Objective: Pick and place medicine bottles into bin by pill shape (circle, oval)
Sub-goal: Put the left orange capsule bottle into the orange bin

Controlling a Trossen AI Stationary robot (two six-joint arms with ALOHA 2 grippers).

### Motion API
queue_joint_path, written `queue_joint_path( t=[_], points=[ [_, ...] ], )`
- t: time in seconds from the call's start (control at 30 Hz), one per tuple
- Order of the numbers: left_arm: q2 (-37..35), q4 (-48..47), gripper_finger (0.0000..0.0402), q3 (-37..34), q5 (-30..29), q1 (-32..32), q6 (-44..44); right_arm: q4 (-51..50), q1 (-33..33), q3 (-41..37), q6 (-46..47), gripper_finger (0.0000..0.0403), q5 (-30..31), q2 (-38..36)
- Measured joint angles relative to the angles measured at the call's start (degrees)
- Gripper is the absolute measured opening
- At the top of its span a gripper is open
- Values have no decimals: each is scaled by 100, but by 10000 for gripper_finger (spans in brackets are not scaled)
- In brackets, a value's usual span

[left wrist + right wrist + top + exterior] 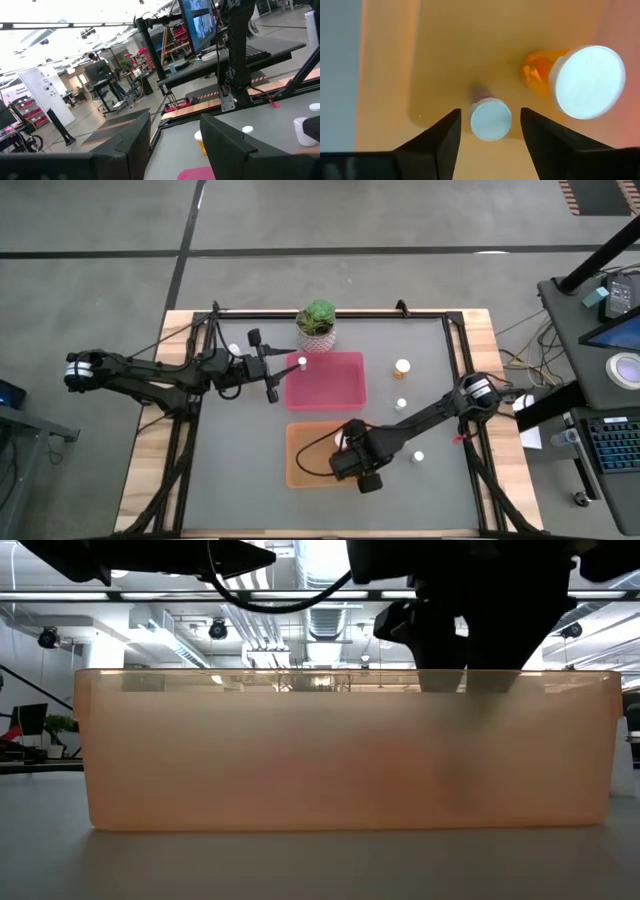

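Observation:
My right gripper (350,452) hangs open over the orange tray (300,470), pointing down. Its fingers stand either side of a small white-capped bottle (490,120) that stands upright on the tray floor, with a gap on both sides. A larger orange bottle with a white cap (585,80) stands beside it in the tray. My left gripper (270,368) is open and empty at the left edge of the pink tray (330,392), near a white-capped bottle (302,362). More bottles stand on the mat: an orange one (402,368) and white ones (401,404), (418,456), (234,350).
A green potted plant (318,322) stands behind the pink tray. The grey mat (240,470) is bordered by a black frame and wooden table edges. In the low view the orange tray's wall (340,750) fills the foreground. A desk with monitors stands to the right.

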Motion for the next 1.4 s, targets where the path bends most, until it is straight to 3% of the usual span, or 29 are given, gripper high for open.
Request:
queue_joint_path(
  t=[0.33,0.57,0.67,0.97,1.3,1.4],
  points=[
    [0,-2,157,0,2,4,-3,-132,15,4,497,210,119,-552],
    [0,-30,157,0,1,2,-95,281,246,-150,329,210,1348,-1215],
    [0,-31,157,0,2,2,-162,1171,282,-650,33,210,1532,-1672],
    [0,-168,157,0,2,-16,-430,4684,114,-3096,-1216,197,1533,-3195],
    [0,-364,157,-37,4,-15,-1328,7237,-245,-5240,-2001,189,1472,-4584],
    [0,-537,157,-44,4,-15,-1668,7998,-499,-5805,-2109,188,1065,-4848]
  ],
)
